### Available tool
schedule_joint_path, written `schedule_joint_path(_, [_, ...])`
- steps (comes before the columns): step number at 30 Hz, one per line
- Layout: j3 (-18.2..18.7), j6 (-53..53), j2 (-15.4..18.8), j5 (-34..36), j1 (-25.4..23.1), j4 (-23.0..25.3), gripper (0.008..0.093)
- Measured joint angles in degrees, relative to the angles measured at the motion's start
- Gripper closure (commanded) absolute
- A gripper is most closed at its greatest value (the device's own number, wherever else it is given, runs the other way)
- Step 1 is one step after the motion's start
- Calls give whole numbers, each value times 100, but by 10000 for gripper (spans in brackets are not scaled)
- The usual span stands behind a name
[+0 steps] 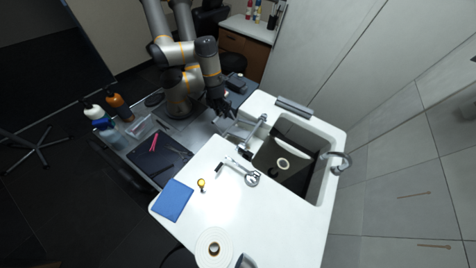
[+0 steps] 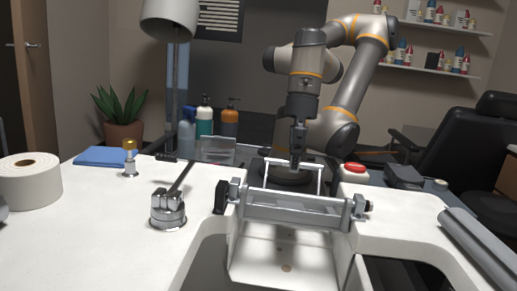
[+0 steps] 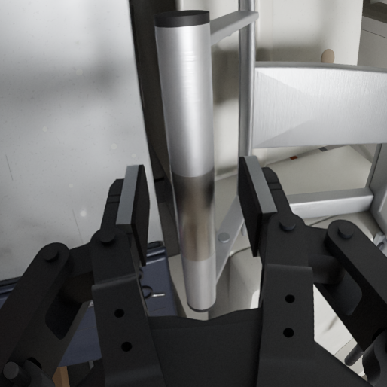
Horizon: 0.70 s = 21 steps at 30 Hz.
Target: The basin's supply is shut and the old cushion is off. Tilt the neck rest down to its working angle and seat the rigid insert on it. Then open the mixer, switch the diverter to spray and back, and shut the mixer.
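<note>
At the notch in the white basin top, the metal neck rest frame (image 1: 243,130) (image 2: 293,198) sits on its pivot bar, and its outer handle bar (image 2: 293,163) (image 3: 188,158) lies between the fingers of my open gripper (image 1: 223,110) (image 2: 296,161) (image 3: 192,211), which holds nothing. The grey rigid insert (image 1: 294,107) (image 2: 476,238) lies on the basin top to the right of the notch. The mixer (image 1: 251,177) (image 2: 167,208) stands left of the dark bowl with its lever (image 1: 234,163) pointing away from it. The yellow-capped diverter knob (image 1: 201,184) (image 2: 129,161) stands further left.
Behind the basin my arm's base stands on a side table with bottles (image 1: 104,118) (image 2: 206,125), a dark tool tray (image 1: 158,156) and a red stop button (image 2: 354,169). A blue cloth (image 1: 172,199) and a paper roll (image 1: 214,247) lie on the top. A spout (image 1: 338,162) curves over the bowl.
</note>
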<state>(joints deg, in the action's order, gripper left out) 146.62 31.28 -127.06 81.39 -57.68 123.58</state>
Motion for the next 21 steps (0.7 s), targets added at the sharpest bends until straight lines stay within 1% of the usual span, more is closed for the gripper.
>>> schedule_joint_path(12, [-10, 4, -15, -1, 4, -28, 534])
schedule_joint_path(21, [-98, 38, -142, -10, 39, -247, 534])
